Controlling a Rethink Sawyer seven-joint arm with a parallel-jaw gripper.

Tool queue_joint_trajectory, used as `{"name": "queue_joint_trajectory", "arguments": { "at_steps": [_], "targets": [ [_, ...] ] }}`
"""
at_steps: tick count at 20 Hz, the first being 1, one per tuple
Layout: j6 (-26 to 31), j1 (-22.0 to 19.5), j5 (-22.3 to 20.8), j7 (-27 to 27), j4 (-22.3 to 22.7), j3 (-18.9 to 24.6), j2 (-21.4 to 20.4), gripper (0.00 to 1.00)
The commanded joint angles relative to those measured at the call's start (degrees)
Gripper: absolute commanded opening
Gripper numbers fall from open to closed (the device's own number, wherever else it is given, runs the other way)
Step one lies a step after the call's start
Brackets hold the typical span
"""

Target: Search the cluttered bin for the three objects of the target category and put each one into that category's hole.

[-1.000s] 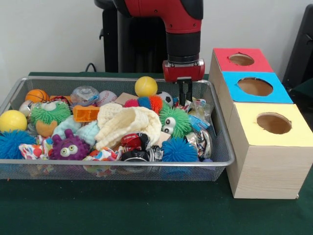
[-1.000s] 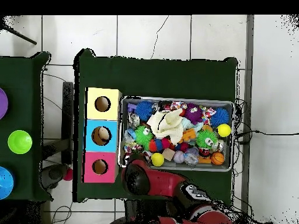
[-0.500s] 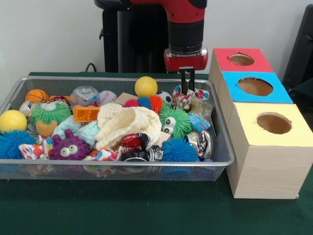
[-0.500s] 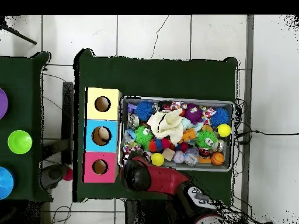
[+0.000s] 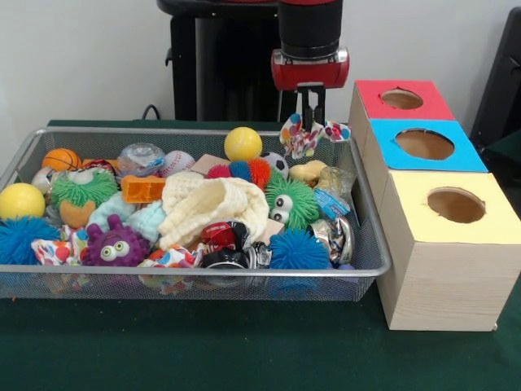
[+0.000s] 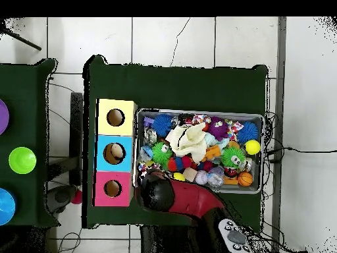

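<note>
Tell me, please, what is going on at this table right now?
The Sawyer arm's gripper is shut on a small patterned cloth item, holding it up above the far right corner of the wire bin full of toys. It hangs beside the red box, not yet over any hole. The blue box already holds something.

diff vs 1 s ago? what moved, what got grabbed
The gripper was already shut on a patterned cloth toy at the bin's far corner by the boxes, and lifted it higher. Underneath, a yellowish toy now shows. The other toys and the three boxes stayed put.
</note>
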Motion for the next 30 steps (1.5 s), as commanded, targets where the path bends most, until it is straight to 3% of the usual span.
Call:
{"name": "queue_joint_trajectory", "arguments": {
  "at_steps": [1,10,19,30],
  "targets": [
    [4.9,-0.6,3.8,8.3,-6.8,5.0,-2.9,0.0],
    [6.4,0.2,7.1,9.6,-8.6,5.7,-3.6,0.0],
    [13.4,9.0,10.2,14.3,-19.1,-1.8,0.0,0.0],
    [13.7,17.0,14.8,18.9,-24.8,-7.6,4.3,0.0]
  ]
}}
